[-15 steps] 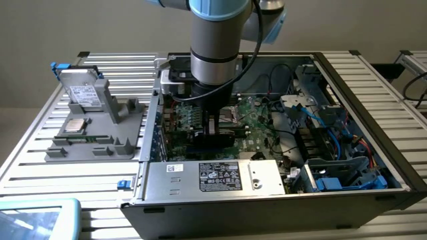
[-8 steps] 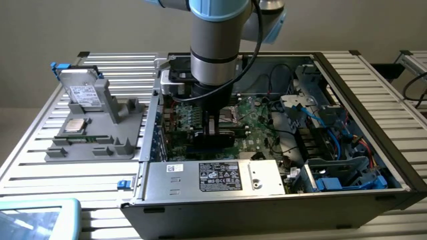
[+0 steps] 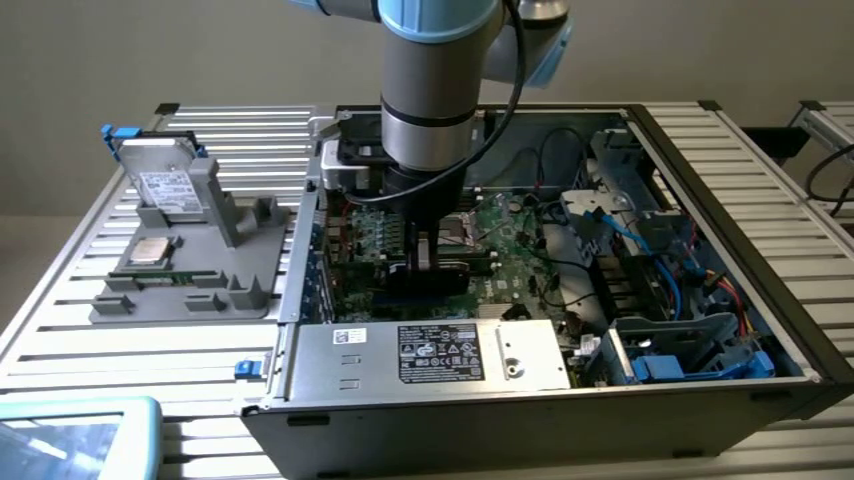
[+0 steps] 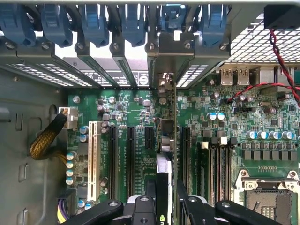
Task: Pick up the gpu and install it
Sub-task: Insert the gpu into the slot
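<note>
My pincer (image 4: 165,199) clamped on gpu (image 4: 167,140), card edge-on between my fingers (image 4: 151,190), over motherboard (image 4: 262,122) slots inside open computer case (image 3: 694,395). Silvery bracket (image 4: 165,58) ahead, at rear slot row. Judgement: light, stiff, fragile; hold by top edge and cooler body, not components. Contact edge must stay square to slot.

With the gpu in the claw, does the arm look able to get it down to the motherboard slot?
Probably yes. The claw holds the gpu edge-on, low inside the open computer case, right over the motherboard. Nothing visible blocks it; the yellow-sleeved cable lies off to one side.
</note>
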Robot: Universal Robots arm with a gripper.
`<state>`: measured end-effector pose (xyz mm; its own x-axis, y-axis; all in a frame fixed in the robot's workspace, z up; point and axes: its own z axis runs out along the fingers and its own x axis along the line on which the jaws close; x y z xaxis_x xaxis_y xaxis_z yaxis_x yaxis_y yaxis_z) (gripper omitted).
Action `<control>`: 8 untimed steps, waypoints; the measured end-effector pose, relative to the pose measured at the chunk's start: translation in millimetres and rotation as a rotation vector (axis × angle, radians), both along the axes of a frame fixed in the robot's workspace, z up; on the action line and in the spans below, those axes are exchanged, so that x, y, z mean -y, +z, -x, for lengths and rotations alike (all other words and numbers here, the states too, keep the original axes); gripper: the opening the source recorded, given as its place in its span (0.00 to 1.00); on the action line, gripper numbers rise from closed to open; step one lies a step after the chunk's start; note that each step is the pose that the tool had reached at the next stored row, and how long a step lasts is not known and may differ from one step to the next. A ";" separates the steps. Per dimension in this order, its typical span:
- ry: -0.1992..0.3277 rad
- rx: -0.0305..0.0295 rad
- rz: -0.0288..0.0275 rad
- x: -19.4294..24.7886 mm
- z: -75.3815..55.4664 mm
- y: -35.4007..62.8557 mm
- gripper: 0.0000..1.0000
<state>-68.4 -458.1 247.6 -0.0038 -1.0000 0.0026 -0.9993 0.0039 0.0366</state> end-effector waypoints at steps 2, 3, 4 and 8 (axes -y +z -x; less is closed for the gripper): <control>0.002 0.0000 0.0001 0.0 0.1 0.0 0.27; 0.002 0.0000 0.0001 0.0 0.1 0.0 0.27; 0.002 0.0000 0.0000 0.0 0.1 -0.1 0.27; 0.002 0.0002 -0.0001 0.0 0.2 -0.6 0.27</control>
<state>-68.6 -458.1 247.0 -0.0016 -1.0000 0.0024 -0.9993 0.0017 0.0364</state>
